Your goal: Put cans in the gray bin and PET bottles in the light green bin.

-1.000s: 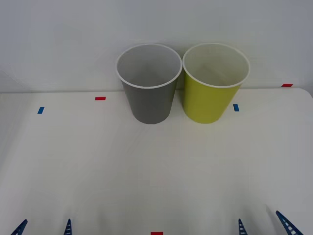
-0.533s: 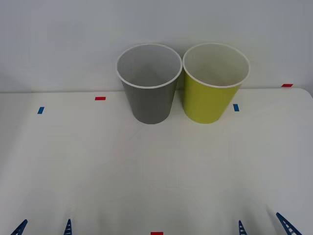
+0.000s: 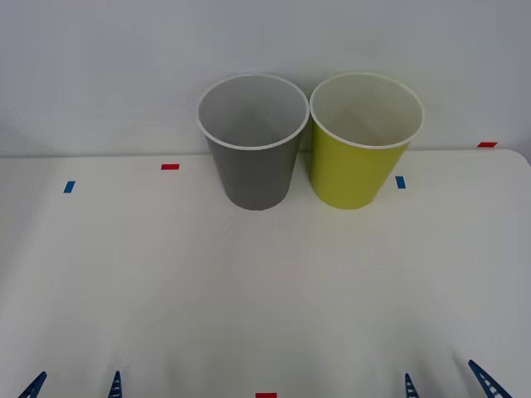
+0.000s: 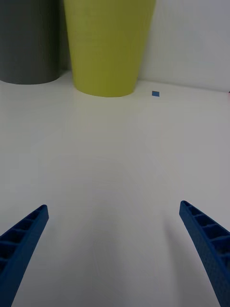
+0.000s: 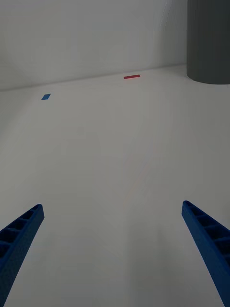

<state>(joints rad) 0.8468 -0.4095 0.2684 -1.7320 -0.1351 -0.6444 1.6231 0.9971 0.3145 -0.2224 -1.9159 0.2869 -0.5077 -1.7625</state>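
The left claw [image 3: 75, 385] sits low over the white surface [image 3: 265, 290], its blue fingers [image 5: 19, 240] spread wide with nothing in them. The right claw [image 3: 448, 381] is the same. Far ahead of the left claw stands the gray bin [image 3: 253, 141]. The light green bin [image 3: 365, 141] stands far ahead of the right claw, touching the gray one.

Gray bin [image 3: 253, 170] upper centre — white rim, pale inside; light green bin [image 3: 358, 170] to its right — yellow-green, same white rim.
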